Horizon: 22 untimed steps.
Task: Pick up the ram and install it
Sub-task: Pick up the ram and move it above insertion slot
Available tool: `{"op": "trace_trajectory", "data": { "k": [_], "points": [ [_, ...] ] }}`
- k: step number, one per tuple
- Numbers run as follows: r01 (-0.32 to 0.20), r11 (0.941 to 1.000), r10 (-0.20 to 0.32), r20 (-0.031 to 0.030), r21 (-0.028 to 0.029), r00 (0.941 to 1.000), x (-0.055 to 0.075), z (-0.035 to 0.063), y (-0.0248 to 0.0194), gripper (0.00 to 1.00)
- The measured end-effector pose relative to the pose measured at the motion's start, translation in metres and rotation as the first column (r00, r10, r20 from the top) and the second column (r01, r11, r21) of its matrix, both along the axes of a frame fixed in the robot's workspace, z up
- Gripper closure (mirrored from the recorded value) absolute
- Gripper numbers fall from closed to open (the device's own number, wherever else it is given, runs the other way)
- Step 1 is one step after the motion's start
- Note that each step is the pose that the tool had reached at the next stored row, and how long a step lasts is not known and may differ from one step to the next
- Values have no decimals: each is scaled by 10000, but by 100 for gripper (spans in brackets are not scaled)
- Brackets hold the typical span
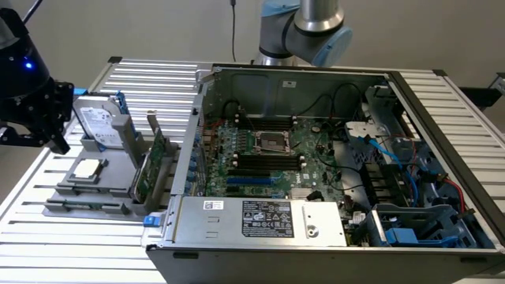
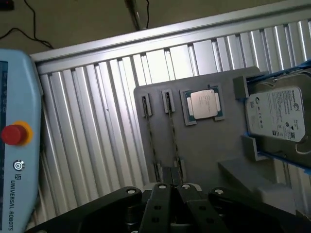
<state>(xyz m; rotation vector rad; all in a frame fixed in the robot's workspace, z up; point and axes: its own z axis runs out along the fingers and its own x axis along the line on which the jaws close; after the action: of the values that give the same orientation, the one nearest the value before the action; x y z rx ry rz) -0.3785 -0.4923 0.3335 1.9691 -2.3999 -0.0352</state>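
Note:
Two ram sticks stand on edge in narrow slots of a grey holder tray [image 2: 204, 145]: one ram stick [image 2: 150, 138] and a second [image 2: 173, 136] beside it. My gripper [image 2: 173, 188] hovers above the tray, over the near end of the second stick, with its black fingers [image 2: 160, 199] drawn together and nothing between them. In the exterior view, the gripper [image 1: 44, 127] hangs at the left over the tray [image 1: 87, 195]. The open computer case [image 1: 236, 234] shows the motherboard with its black memory slots [image 1: 268, 161].
On the tray also lie a square silver processor [image 2: 204, 104], a hard drive [image 2: 276, 114] and, in the exterior view, a wide green card [image 1: 151, 165] standing upright. A teach pendant with a red button [image 2: 14, 133] lies on the ribbed metal table [image 2: 97, 126].

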Motion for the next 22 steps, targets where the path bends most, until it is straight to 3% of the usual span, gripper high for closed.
{"op": "trace_trajectory", "data": {
  "k": [5, 10, 14, 17, 22],
  "points": [
    [-903, 9959, 903, 0, 0, 9959, 0, -2, 0, 89],
    [-1796, 9837, 1796, -2, -3, 9837, -4, -3, 1, 89],
    [-1872, 9823, 1872, -2, -4, 9823, -12, -3, 1, 88],
    [-1872, 9823, 1872, -1, -4, 9823, -13, -4, 0, 70],
    [-1873, 9823, 1873, 9, -4, 9823, -13, -16, -5, 58]
  ]
}}
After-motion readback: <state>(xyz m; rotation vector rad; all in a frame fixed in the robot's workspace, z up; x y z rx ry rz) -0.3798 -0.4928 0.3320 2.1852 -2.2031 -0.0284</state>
